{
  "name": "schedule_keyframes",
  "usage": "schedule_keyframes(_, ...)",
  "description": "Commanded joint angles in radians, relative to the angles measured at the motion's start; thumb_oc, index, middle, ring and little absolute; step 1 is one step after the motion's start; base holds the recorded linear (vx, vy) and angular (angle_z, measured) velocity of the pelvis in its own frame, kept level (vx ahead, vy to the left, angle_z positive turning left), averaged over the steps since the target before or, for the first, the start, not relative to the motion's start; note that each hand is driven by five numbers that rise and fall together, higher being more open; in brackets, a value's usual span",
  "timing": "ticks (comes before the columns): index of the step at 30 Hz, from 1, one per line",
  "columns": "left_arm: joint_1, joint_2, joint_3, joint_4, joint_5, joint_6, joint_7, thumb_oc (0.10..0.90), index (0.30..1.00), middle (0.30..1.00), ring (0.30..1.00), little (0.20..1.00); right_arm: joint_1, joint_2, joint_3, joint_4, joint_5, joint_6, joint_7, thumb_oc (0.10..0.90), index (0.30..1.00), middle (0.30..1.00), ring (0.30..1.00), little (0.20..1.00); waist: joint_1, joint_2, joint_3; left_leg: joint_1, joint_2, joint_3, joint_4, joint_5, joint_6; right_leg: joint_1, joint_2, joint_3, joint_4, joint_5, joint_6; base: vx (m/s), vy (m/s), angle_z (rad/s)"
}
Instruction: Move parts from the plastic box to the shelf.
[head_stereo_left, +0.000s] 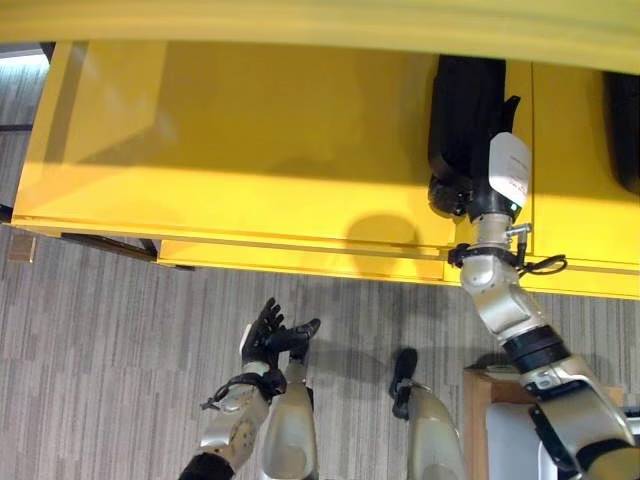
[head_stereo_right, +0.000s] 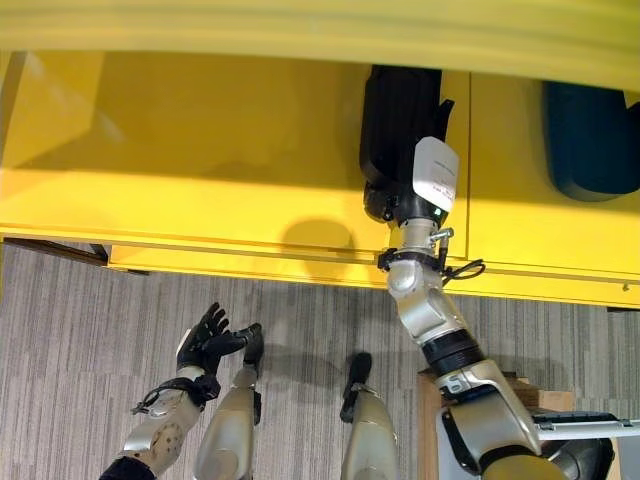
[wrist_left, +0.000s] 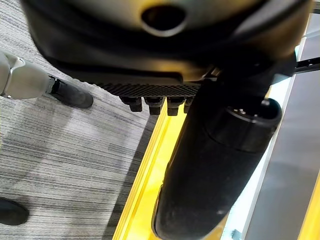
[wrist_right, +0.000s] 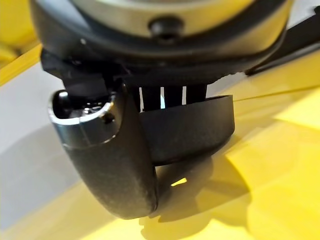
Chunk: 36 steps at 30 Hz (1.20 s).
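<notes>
The shelf (head_stereo_left: 250, 150) is bright yellow. A black part (head_stereo_left: 463, 110) lies on it, and a dark blue part (head_stereo_right: 590, 140) lies further right. The floor (head_stereo_left: 100, 370) is grey carpet with fine streaked stripes.

A yellow shelf (head_stereo_left: 250, 150) carries a black part (head_stereo_right: 398, 110) and a dark blue part (head_stereo_right: 592, 140).

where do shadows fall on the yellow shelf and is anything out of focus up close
Left eye view: a round shadow lies on the yellow shelf near its front edge, left of the right hand, and a darker band crosses the shelf's back. Right wrist view: the black part throws a soft shadow onto the shelf below it. Left wrist view: the left hand is blurred in the foreground.
</notes>
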Motion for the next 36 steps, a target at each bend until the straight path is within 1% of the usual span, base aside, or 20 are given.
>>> schedule_keyframes(1,0.013,0.024,0.005,-0.084,0.020,-0.084,-0.034,0.900,1.000,1.000,1.000,1.000,-0.048,-0.094,0.035,-0.006,-0.079,-0.012,0.053,0.400,0.300,0.300,0.300,0.300,0.010,-0.018,-0.003,0.078,0.063,-0.012,-0.021,-0.023,0.006,0.026,-0.074,0.036,-0.058,0.145,0.043,0.00,0.000,0.00)
schedule_keyframes(7,0.018,0.030,0.011,-0.081,0.015,-0.089,-0.052,0.900,1.000,1.000,1.000,1.000,-0.096,-0.154,0.103,0.030,-0.139,-0.020,0.102,0.400,0.300,0.300,0.300,0.300,0.020,-0.023,-0.003,0.077,0.063,-0.017,-0.024,-0.020,0.005,0.028,-0.073,0.032,-0.058,0.146,0.043,0.00,0.000,0.00)
schedule_keyframes(9,0.016,0.033,0.012,-0.080,0.017,-0.091,-0.054,0.900,1.000,1.000,1.000,1.000,-0.111,-0.165,0.123,0.040,-0.147,-0.024,0.116,0.400,0.300,0.300,0.300,0.300,0.023,-0.024,-0.004,0.078,0.063,-0.017,-0.032,-0.017,0.004,0.030,-0.073,0.029,-0.060,0.147,0.044,0.00,0.000,0.00)
schedule_keyframes(15,0.011,0.031,0.015,-0.069,0.010,-0.093,-0.055,0.900,1.000,1.000,1.000,1.000,-0.119,-0.178,0.139,0.060,-0.157,-0.023,0.131,0.400,0.300,0.300,0.300,0.300,0.023,-0.025,-0.004,0.077,0.063,-0.019,-0.033,-0.014,0.004,0.029,-0.074,0.026,-0.058,0.148,0.043,0.00,0.000,0.00)
schedule_keyframes(29,0.008,0.025,0.021,-0.067,0.002,-0.089,-0.048,0.900,1.000,1.000,1.000,1.000,-0.107,-0.136,0.109,0.075,-0.103,-0.015,0.116,0.400,0.300,0.300,0.300,0.300,0.023,-0.027,-0.003,0.079,0.065,-0.017,-0.038,-0.013,0.001,0.033,-0.071,0.029,-0.073,0.156,0.043,0.00,0.000,0.00)
schedule_keyframes(36,0.010,0.022,0.027,-0.067,-0.002,-0.087,-0.042,0.900,1.000,1.000,1.000,1.000,-0.083,-0.112,0.095,0.036,-0.085,-0.018,0.118,0.400,0.300,0.300,0.300,0.300,0.021,-0.031,-0.005,0.079,0.065,-0.015,-0.037,-0.014,0.001,0.033,-0.071,0.028,-0.073,0.159,0.044,0.00,0.000,0.00)
